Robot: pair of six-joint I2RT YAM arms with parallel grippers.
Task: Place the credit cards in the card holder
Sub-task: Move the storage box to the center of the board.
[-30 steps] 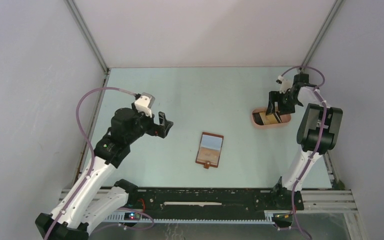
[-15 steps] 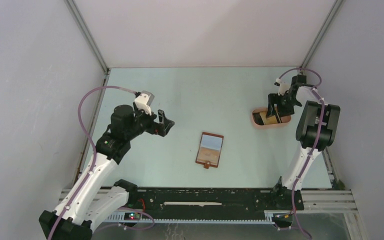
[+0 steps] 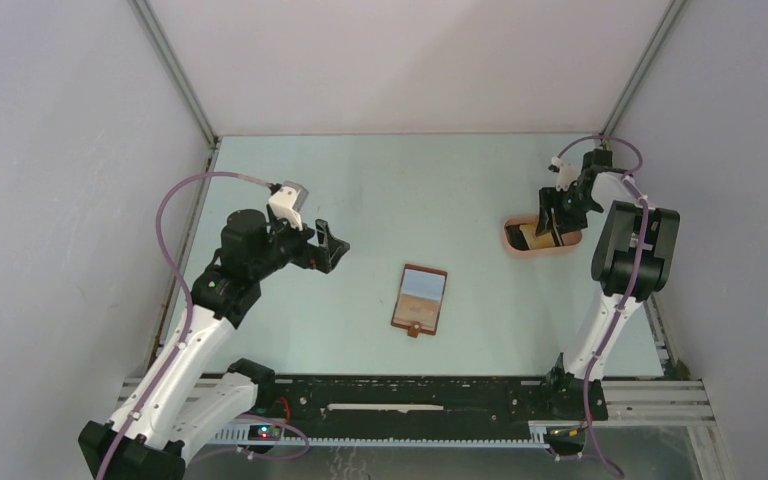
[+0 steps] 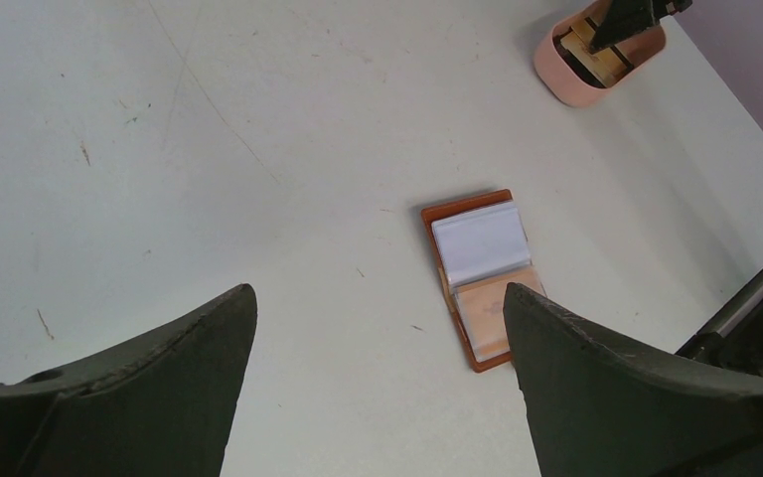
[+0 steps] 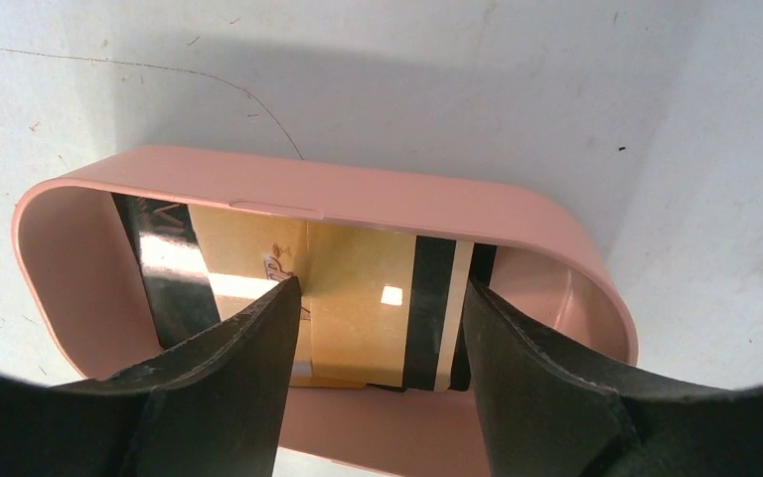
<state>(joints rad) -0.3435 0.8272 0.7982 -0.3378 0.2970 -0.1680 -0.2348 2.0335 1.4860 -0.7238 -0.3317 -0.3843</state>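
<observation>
Cards (image 5: 358,288) half-hidden in tray (image 5: 378,196) behind parted right jaws | left jaws parted, empty

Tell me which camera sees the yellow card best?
The right wrist camera: the yellow card sits big and close in the pink tray. From the top and left wrist cameras it is only a tiny speck.
</observation>
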